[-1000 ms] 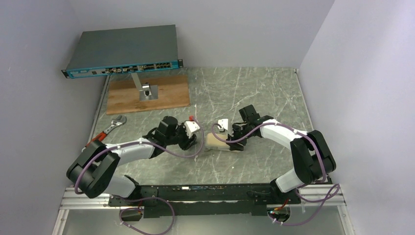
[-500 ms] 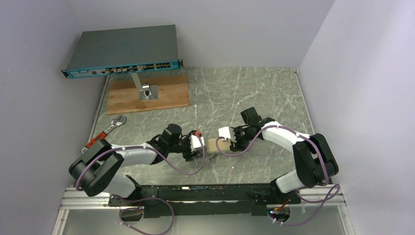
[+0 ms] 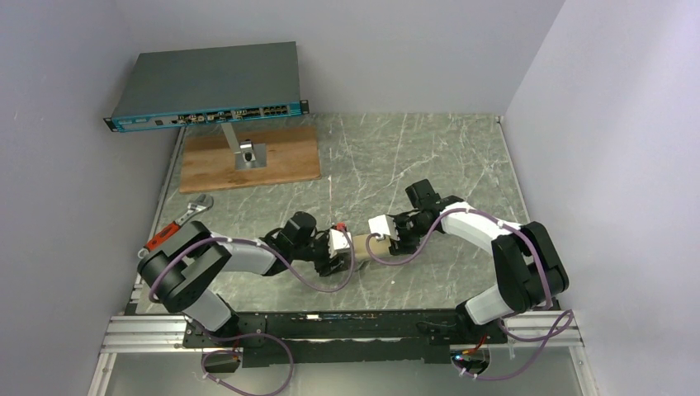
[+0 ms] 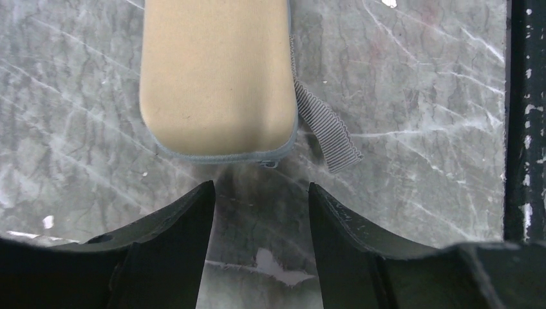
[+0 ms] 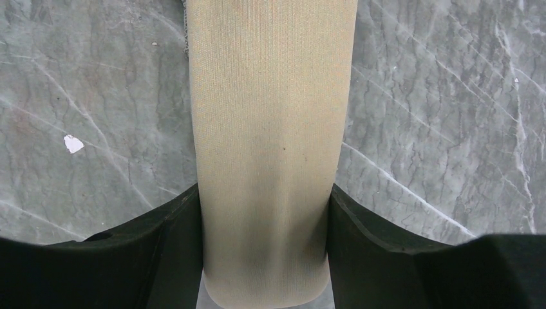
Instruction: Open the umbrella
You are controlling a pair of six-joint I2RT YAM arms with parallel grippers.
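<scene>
The umbrella (image 3: 361, 245) is a bundled cream oblong lying on the marble table between my two grippers. My right gripper (image 3: 382, 238) is shut on it; in the right wrist view both black fingers (image 5: 174, 244) press against the sides of the cream sleeve (image 5: 270, 116). My left gripper (image 3: 345, 249) is open and empty, just short of the umbrella's left end. In the left wrist view that rounded end (image 4: 216, 77) with its grey trim lies a little beyond the fingertips (image 4: 183, 219), and a grey ribbed strap (image 4: 325, 125) hangs from it onto the table.
A wrench (image 3: 188, 213) with a red handle lies at the left table edge. A wooden board (image 3: 281, 157) with a metal stand (image 3: 245, 153) sits at the back left, a grey network switch (image 3: 206, 82) resting above it. Walls close in on three sides.
My left gripper has moved right and nearer, up to the umbrella's left end. My right gripper has stayed closed on the umbrella.
</scene>
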